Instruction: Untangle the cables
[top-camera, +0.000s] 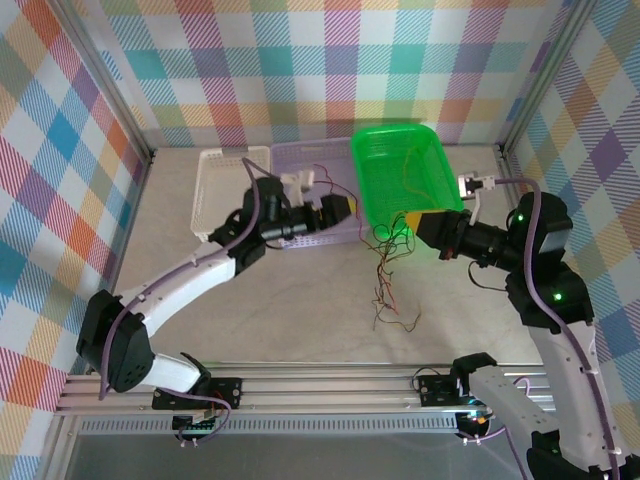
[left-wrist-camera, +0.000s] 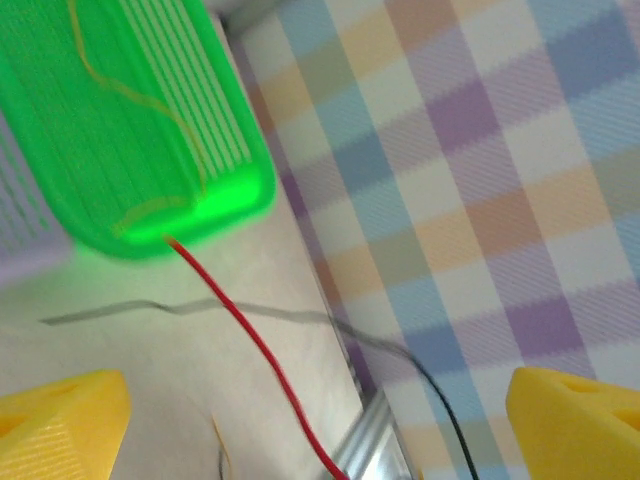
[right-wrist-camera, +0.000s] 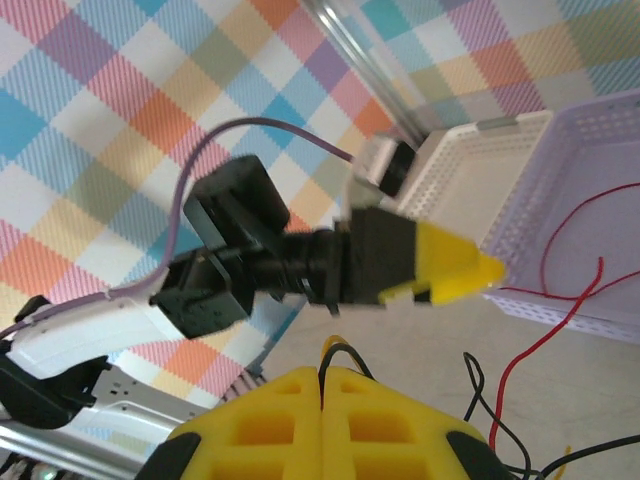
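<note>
Right gripper (right-wrist-camera: 322, 385), at green basket (top-camera: 400, 135) front edge, jaws clamped on cables (top-camera: 388, 270), likely anchoring tangle. Left gripper (left-wrist-camera: 315, 400) jaws apart, red strand (left-wrist-camera: 250, 330) unheld.

Blurred green basket (left-wrist-camera: 130, 130) is cut off at the top and left edges; a red cable (left-wrist-camera: 250, 335) runs out past the bottom edge.

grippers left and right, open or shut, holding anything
left gripper: open, holding nothing
right gripper: shut on the cables
</note>
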